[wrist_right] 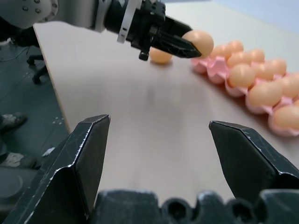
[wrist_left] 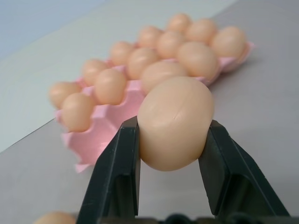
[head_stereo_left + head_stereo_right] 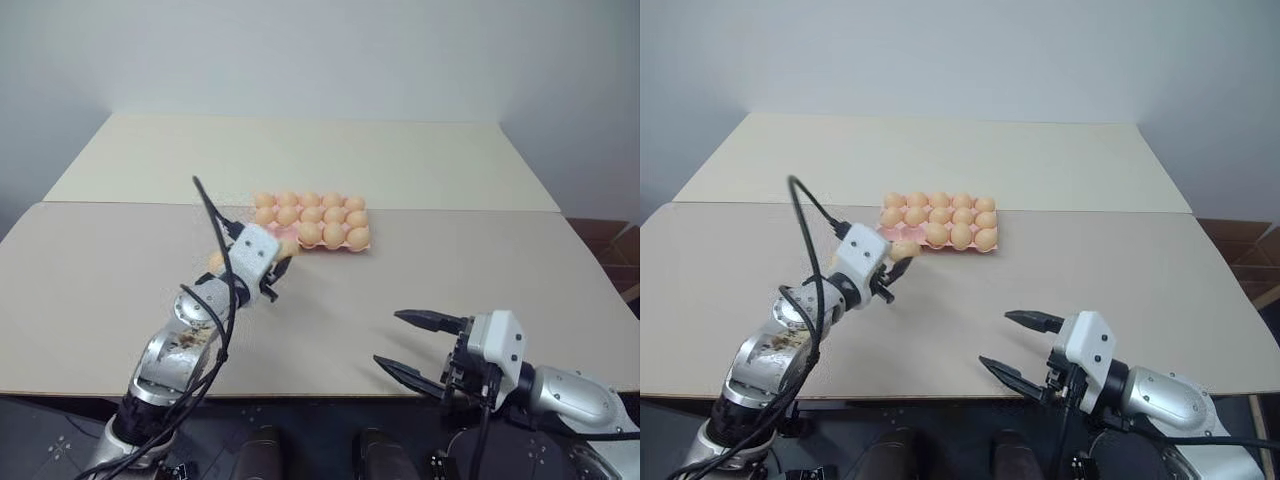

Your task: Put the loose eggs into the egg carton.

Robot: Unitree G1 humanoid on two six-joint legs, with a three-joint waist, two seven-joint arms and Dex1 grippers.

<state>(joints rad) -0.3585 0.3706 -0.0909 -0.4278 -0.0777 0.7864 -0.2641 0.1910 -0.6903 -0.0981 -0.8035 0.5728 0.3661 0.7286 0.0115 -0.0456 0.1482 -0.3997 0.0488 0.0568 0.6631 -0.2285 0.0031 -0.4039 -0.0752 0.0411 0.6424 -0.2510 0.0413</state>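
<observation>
One egg (image 2: pixel 175 122) is clamped between the two black fingers (image 2: pixel 114 177) of the left gripper (image 3: pixel 898 262), gripped on its flanks with its blunt end poking out past the tips. The gripper hangs above the table (image 3: pixel 120 290), just short of the near left corner of the egg carton (image 3: pixel 300 243), and points toward it. In the left wrist view the pink cups right ahead of the held egg look bare, at least two of them at that corner, though the egg itself covers part of the row so I can't count them for sure.

The carton lies flat at mid-table, close to the seam where two tabletops meet, and most of its cups hold eggs, packed in tidy rows. Another loose egg (image 1: pixel 160 56) lies on the table beside the left gripper, on the robot's left of it, well short of the carton; in the left eye view it peeks out from behind the wrist (image 3: pixel 215 261).

Over on the other side, the right gripper (image 3: pixel 410 347) hovers near the front edge of the table, well apart from the carton. Its fingers (image 1: pixel 86 154) are spread wide with nothing between them, aimed across toward the left arm and the tray.
</observation>
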